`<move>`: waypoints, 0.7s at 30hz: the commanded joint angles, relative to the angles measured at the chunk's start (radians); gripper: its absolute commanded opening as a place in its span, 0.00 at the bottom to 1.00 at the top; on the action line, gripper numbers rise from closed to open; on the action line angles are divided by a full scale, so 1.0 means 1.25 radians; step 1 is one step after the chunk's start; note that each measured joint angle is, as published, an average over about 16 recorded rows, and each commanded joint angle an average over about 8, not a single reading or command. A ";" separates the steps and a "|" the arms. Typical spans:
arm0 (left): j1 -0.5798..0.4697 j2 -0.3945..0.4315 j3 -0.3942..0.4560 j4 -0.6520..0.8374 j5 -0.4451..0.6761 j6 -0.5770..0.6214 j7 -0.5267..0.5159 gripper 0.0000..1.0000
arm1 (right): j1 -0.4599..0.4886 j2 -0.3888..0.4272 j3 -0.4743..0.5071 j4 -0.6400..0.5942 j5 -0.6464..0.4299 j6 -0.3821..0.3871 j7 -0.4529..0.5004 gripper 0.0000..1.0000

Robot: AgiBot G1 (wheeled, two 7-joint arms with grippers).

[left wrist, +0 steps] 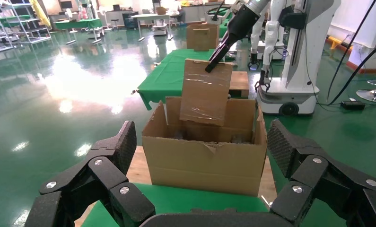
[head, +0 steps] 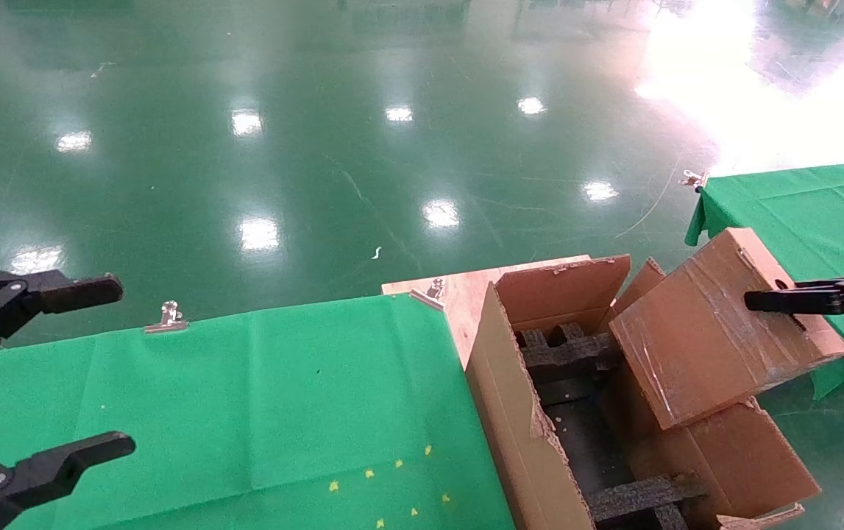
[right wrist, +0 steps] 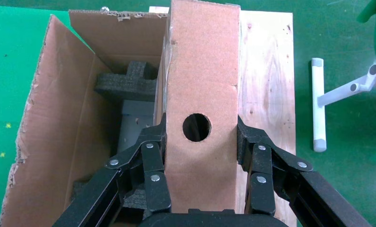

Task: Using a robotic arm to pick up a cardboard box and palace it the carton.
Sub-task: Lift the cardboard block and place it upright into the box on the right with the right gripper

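Observation:
My right gripper [head: 775,298] is shut on the cardboard box [head: 716,338], its fingers [right wrist: 155,161] pressing both sides of the narrow face, just below a round hole. The taped box [left wrist: 205,92] hangs tilted, its lower end over the open carton [head: 510,412]. In the right wrist view the box [right wrist: 202,85] covers the carton's [right wrist: 58,123] right half, and black foam [right wrist: 129,80] shows inside. The right gripper [right wrist: 200,137] comes in from the right in the head view. My left gripper [head: 121,366] hovers open and empty over the green table, facing the carton [left wrist: 205,163].
The carton stands on a wooden board [head: 466,294] beside the green-clothed table [head: 245,412]. A second green table [head: 797,206] lies at the right. Metal clips [head: 168,318] hold the cloth. Beyond it stand a white wheeled robot [left wrist: 290,90] and another brown box [left wrist: 202,37].

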 commanded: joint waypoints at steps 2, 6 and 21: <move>0.000 0.000 0.000 0.000 0.000 0.000 0.000 1.00 | -0.001 0.001 -0.001 0.003 -0.001 0.002 0.002 0.00; 0.000 0.000 0.000 0.000 0.000 0.000 0.000 1.00 | -0.009 -0.002 -0.006 0.009 -0.004 0.010 0.004 0.00; 0.000 0.000 0.000 0.000 0.000 0.000 0.000 1.00 | -0.082 0.000 -0.055 0.142 -0.065 0.148 0.063 0.00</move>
